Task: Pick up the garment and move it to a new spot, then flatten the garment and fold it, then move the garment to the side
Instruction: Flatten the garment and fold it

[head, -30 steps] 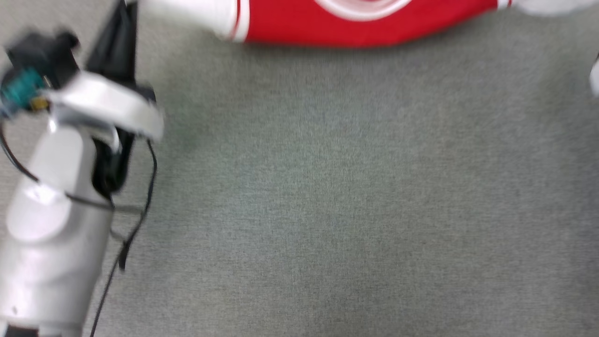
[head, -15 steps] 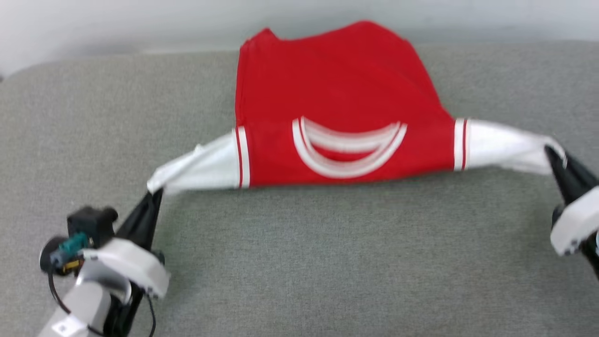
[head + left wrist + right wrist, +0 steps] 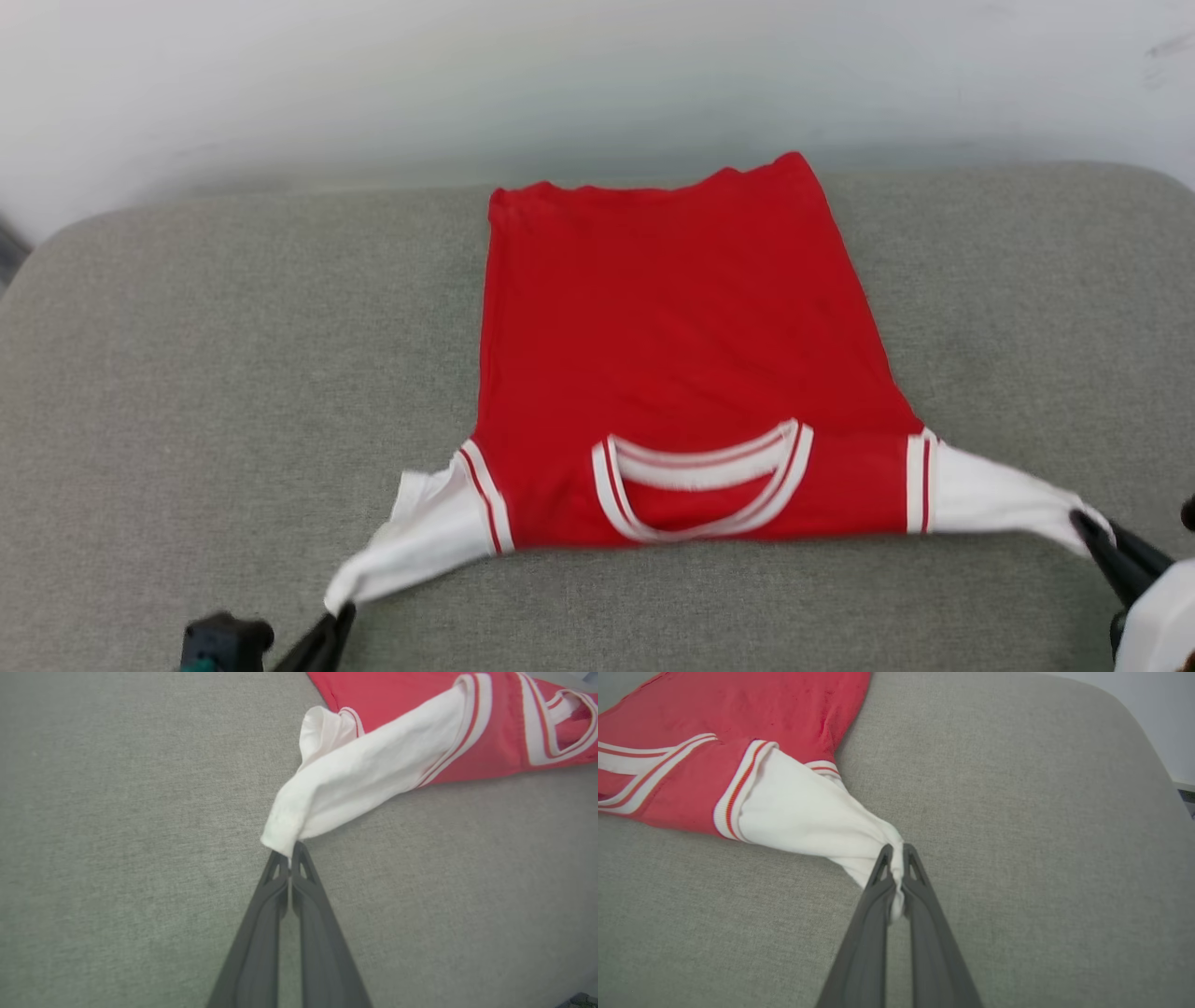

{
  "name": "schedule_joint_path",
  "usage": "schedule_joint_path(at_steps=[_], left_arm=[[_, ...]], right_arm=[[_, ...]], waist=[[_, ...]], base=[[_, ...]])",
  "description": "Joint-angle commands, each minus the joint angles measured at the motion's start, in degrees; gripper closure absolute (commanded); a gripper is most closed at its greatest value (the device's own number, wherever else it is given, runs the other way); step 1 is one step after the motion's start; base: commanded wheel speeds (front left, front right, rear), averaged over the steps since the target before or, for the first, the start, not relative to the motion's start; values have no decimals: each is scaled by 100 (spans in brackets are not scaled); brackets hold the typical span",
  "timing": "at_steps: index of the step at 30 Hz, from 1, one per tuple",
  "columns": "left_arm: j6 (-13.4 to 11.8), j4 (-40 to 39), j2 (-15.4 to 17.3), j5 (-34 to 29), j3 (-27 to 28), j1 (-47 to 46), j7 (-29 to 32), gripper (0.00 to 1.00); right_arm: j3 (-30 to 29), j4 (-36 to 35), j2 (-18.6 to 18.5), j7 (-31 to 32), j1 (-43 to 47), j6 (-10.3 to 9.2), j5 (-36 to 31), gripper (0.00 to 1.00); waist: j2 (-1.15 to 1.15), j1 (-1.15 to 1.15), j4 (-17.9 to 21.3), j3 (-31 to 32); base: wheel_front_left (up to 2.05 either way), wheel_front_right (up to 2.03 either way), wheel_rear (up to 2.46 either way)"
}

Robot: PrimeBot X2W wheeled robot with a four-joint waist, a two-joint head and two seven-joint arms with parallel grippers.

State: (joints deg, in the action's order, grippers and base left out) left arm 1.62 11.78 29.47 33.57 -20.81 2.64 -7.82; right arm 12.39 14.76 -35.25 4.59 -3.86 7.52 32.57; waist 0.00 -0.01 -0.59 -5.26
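The garment (image 3: 672,355) is a red shirt with white sleeves and striped trim, lying on the grey cushioned surface (image 3: 233,355) with its collar toward me and its hem at the far edge. No lettering shows on the upward side. My left gripper (image 3: 338,614) is shut on the tip of the left white sleeve (image 3: 345,779), pinching the cuff between its dark fingers (image 3: 289,851). My right gripper (image 3: 1088,523) is shut on the tip of the right white sleeve (image 3: 808,812), with cloth squeezed between the fingers (image 3: 896,851). Both sleeves are pulled outward and taut.
A pale wall (image 3: 597,75) rises just behind the surface's far edge. The surface has rounded far corners (image 3: 1134,714). Bare grey fabric lies to the left (image 3: 117,812) and right (image 3: 1041,835) of the shirt.
The head view has tilted up, bringing the whole shirt and the wall into sight. The shirt's body now lies flatter and longer, with both sleeves still gripped.
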Motion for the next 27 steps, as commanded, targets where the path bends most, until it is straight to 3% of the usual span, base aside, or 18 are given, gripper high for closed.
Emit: schedule_joint_path(at_steps=[1,7,16,17,19,27], left_arm=[[5,-118,61,21,-55,246,78,100],[-41,-405,160,50,-198,773,236,100],[-79,-599,169,87,-230,792,277,100],[-56,-670,174,104,-223,723,276,100],[-20,-846,106,142,-241,602,263,100],[-26,-1654,62,102,-504,389,728,100]], right_arm=[[-36,-75,-83,118,257,-6,138,100],[-184,-265,-260,473,855,-6,322,100],[-406,-432,-285,851,1153,-6,357,100],[-553,-440,-248,913,1030,-7,307,0],[-697,-618,-97,1120,806,-4,415,0],[-1052,-1389,-116,2172,-212,-4,603,0]], waist=[[0,1,-4,111],[0,1,-46,198],[0,1,-122,188],[0,1,-146,136],[0,1,-221,11],[0,1,-568,-555]], base=[[0,0,0],[0,0,0],[0,0,0],[0,0,0],[0,0,0],[0,0,0]])
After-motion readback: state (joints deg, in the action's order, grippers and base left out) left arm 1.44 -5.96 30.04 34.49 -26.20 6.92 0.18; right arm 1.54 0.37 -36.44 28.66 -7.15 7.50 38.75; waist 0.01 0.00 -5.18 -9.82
